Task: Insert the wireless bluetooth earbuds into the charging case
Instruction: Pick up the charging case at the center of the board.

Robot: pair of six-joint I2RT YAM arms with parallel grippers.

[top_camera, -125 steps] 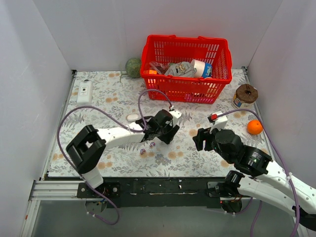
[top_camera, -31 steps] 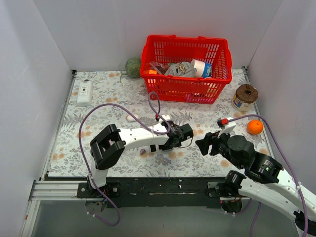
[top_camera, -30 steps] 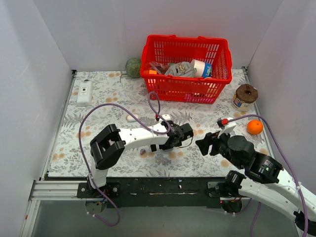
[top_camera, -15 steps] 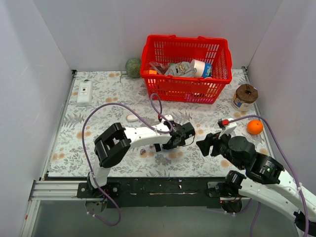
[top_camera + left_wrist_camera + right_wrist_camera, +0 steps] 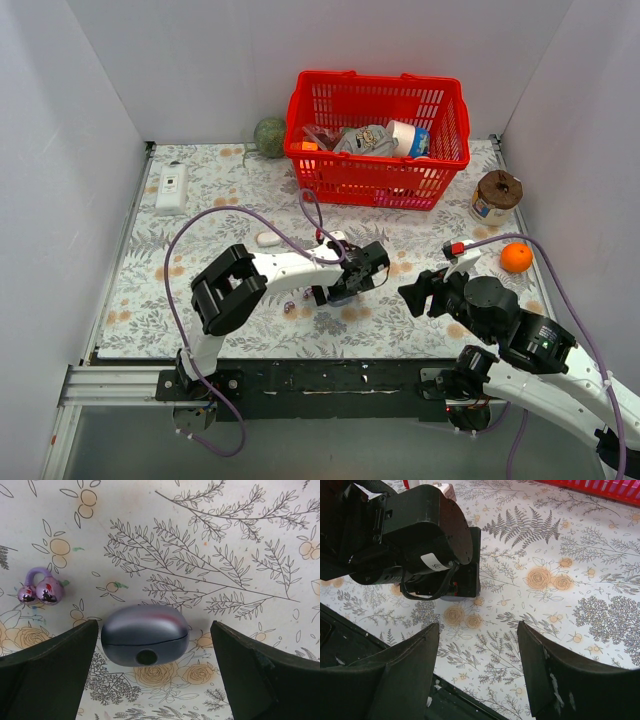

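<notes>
Since half a second before, the left fingers [image 5: 45, 675] had edged slightly leftward; the right arm held unchanged. The left fingers stood apart, straddling the closed case [image 5: 145, 635] on the surface [image 5: 225, 540] without touching it. One earbud [image 5: 41, 587] lay apart, off to the case's side. The right fingers [image 5: 555, 675] were apart and empty. In the top view the left arm hid the case, and a red basket [image 5: 378, 150] stood behind.

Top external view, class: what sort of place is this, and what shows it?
Probably a robot test bench: plain white panel walls box in a floral-patterned tabletop, with a red plastic mesh basket of props.
</notes>
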